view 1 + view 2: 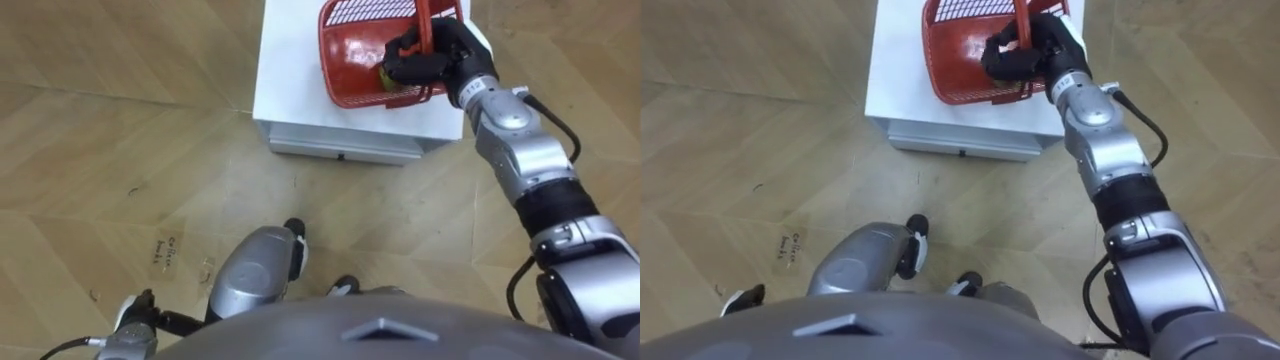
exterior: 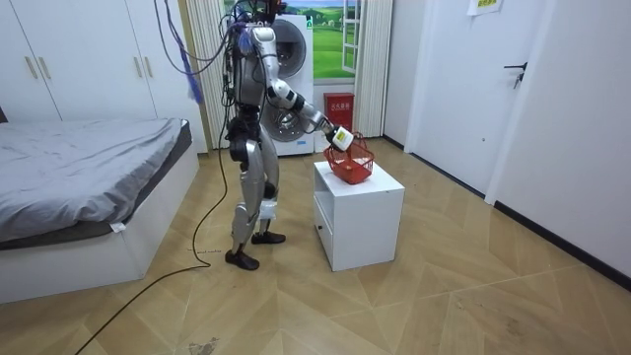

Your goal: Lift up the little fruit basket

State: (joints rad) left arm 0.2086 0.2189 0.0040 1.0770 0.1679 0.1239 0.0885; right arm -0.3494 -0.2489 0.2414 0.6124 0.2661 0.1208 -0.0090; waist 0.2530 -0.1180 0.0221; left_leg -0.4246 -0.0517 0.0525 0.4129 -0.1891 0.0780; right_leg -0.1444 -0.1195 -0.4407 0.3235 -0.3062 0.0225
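Left eye view shows the right hand point(image 1: 436, 56) clenched round the basket point(image 1: 350, 62) handle, fruit point(image 1: 383, 77) inside.

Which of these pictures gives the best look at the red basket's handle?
The left eye view: close from above, the handle rises from the red basket with the right robot hand curled round it. The right eye view shows much the same. The room view shows it tiny, far off.

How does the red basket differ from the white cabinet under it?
The basket is red with mesh walls and open on top; the cabinet is white, solid and closed. The basket is smaller than the cabinet. The right hand grips the basket's handle; nothing holds the cabinet, which stands on the floor.
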